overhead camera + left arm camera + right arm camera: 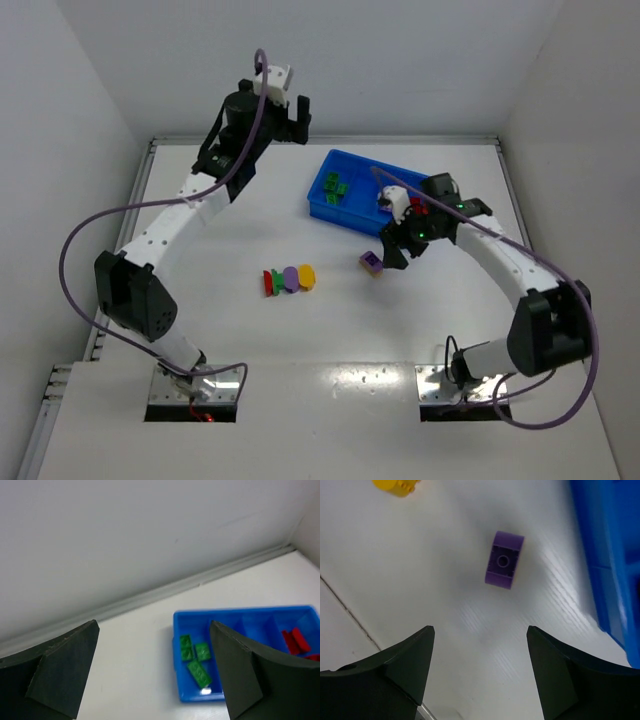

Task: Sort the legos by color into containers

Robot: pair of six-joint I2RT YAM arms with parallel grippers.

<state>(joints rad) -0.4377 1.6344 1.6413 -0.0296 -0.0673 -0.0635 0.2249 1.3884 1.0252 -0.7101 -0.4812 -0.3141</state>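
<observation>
While our left gripper [154, 652] hangs high, wide and empty, our right gripper [479, 650] stoops low, part-open, empty; a small purple plastic brick [504, 560] lies before it

Robotics lab test cell: white table [250, 215] walled in by plain white panels [400, 60].

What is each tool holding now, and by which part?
Nothing is held. The left tool is open and empty. The right tool is open too, and the purple lego lies free on the table ahead of it.
</observation>
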